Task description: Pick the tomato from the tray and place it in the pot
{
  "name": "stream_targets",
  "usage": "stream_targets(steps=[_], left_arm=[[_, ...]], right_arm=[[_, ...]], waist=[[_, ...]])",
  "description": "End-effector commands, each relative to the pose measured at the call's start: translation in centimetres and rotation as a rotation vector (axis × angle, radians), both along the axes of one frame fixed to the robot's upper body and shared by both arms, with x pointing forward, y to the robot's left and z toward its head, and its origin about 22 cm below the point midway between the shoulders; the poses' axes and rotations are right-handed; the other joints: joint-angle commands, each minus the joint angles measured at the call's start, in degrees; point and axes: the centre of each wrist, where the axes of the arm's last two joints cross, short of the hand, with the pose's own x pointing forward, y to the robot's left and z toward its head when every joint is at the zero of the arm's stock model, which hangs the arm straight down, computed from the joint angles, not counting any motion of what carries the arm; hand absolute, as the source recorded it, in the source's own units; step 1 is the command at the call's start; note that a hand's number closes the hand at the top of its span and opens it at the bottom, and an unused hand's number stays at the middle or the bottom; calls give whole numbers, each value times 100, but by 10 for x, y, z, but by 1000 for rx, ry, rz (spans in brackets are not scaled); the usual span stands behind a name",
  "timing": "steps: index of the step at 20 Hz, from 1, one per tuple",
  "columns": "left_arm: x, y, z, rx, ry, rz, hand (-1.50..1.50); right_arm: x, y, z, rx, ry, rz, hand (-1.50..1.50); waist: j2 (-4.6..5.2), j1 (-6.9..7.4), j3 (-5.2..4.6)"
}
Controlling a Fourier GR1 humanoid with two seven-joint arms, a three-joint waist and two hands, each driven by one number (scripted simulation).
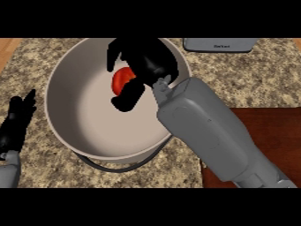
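Grips tomato in right hand, fingers and thumb curled round it, over the inside of pot, toward its far side. Shows only as a red patch between black fingers, taller than wide in the view, so long axis seems to run from near to far. Cannot tell stem end or which way it points, nor whether it touches the pot's floor. Reaches in from lower right, grey forearm crossing the pot's near rim. Rests left hand at the view's left on counter, fingers straight and pointing away. Right of pot, partly under forearm: dark brown tray.
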Motion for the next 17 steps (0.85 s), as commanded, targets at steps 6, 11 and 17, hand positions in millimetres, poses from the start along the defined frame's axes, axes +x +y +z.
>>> stream_targets(steps=[6,11,17], left_arm=[[-10,13,-15,-11,4,1,0],[1,-5,3,-9,-15,-10,0],[-3,6,3,-10,-9,14,0]], right_arm=[[9,-2,-34,364,79,-36,-150],[26,-18,-22,631,39,-162,-150],[49,-79,-33,741,0,-240,-150]], waist=[[9,43,1],[8,49,7],[-12,-99,7]])
